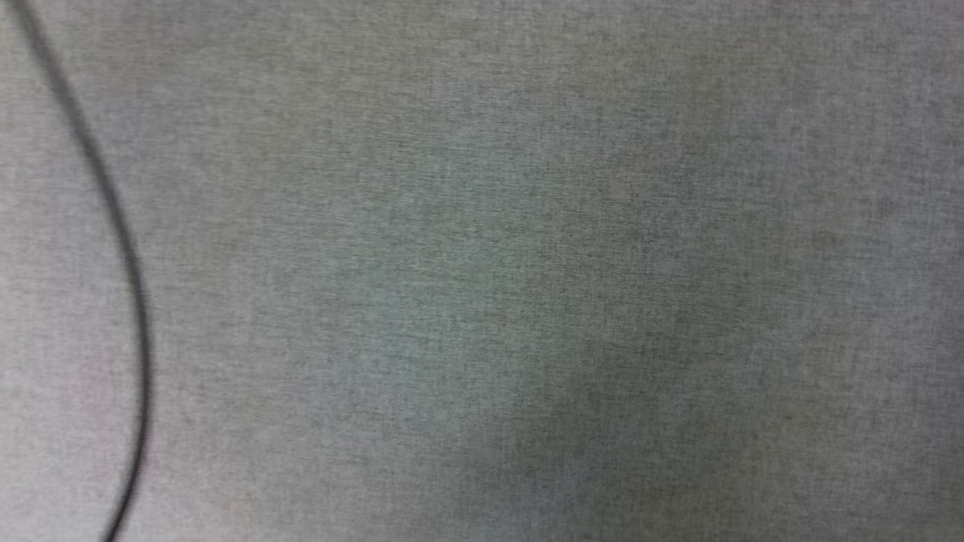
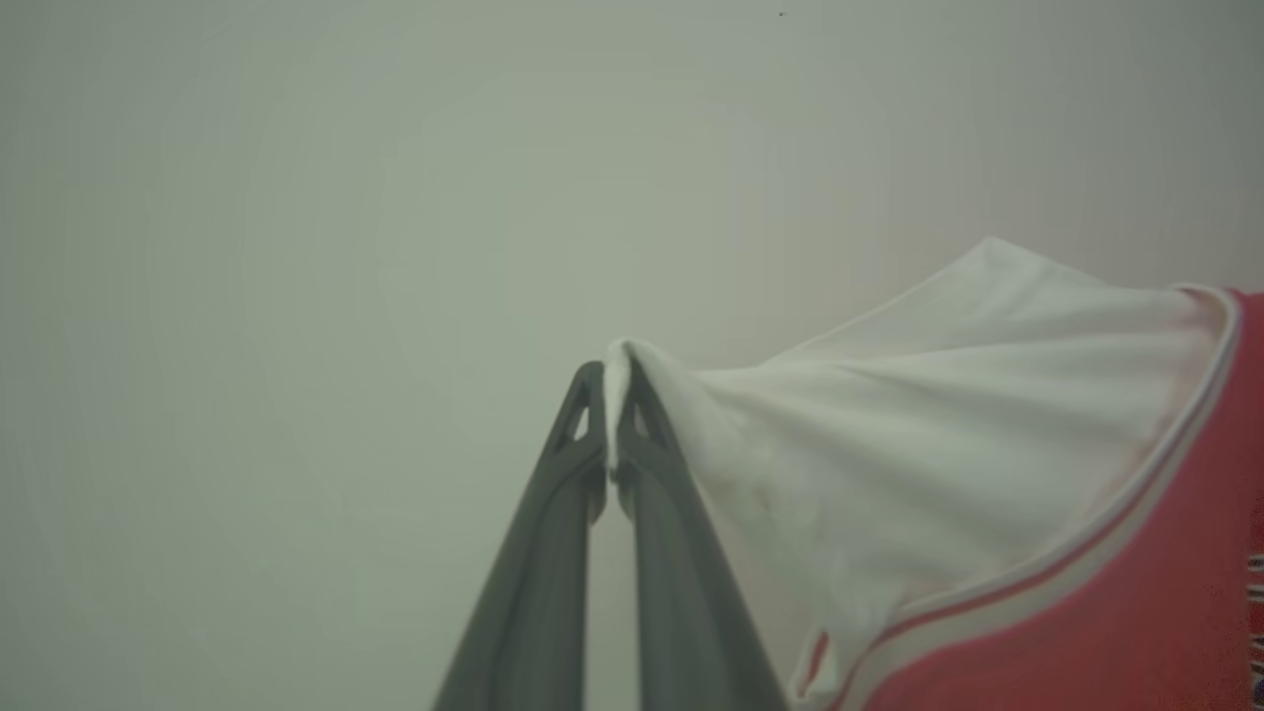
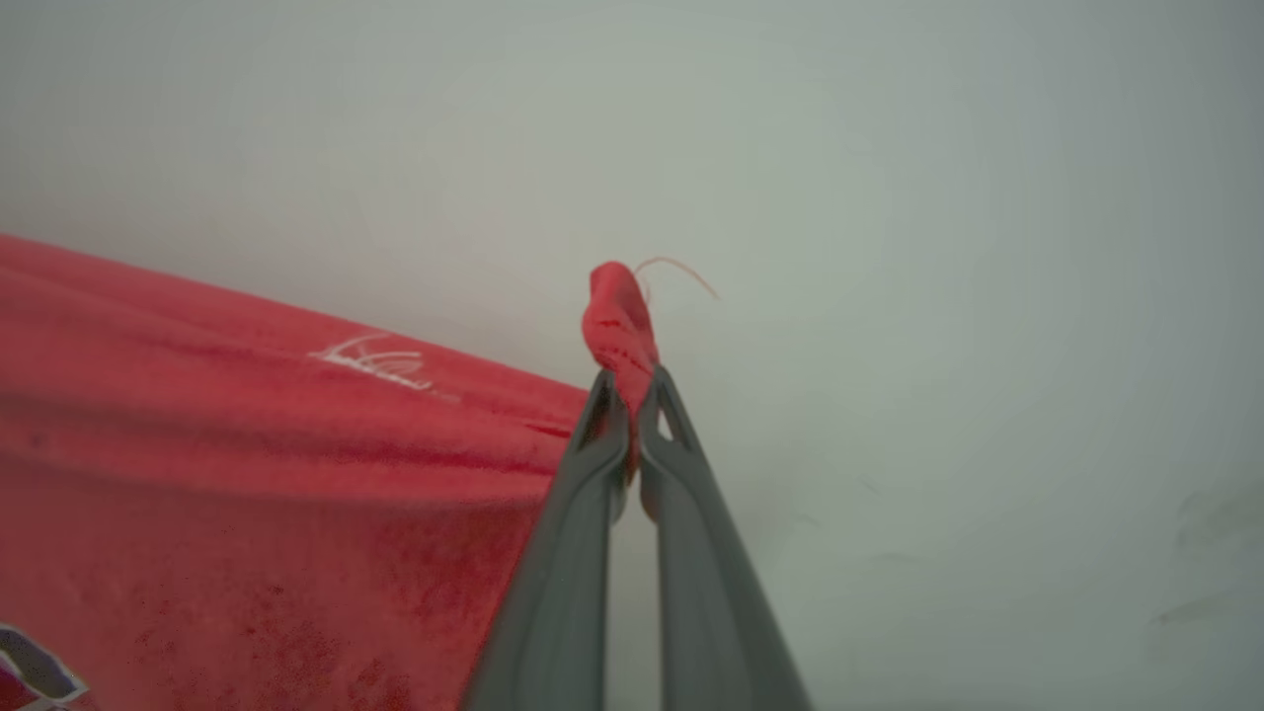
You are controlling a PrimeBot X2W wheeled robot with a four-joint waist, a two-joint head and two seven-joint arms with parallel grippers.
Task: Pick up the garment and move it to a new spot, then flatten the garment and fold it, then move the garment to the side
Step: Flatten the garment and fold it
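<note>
In the left wrist view the garment (image 2: 948,415) stretches off to the right: a white sleeve with red-white striped trim meeting red cloth. My left gripper (image 2: 614,395) is shut on the tip of that white sleeve, the cloth pulled taut from its fingertips. The right wrist view shows the garment (image 3: 247,464) as a wide red sheet at the left, with a scrap of dark print at the bottom left corner. My right gripper (image 3: 632,390) is shut on a bunched red corner, a loose thread curling from it.
The head view looks down on a grey woven surface (image 1: 527,263), blurred. A thin dark cable (image 1: 120,248) curves down its left side. Pale grey background lies behind both grippers in the wrist views.
</note>
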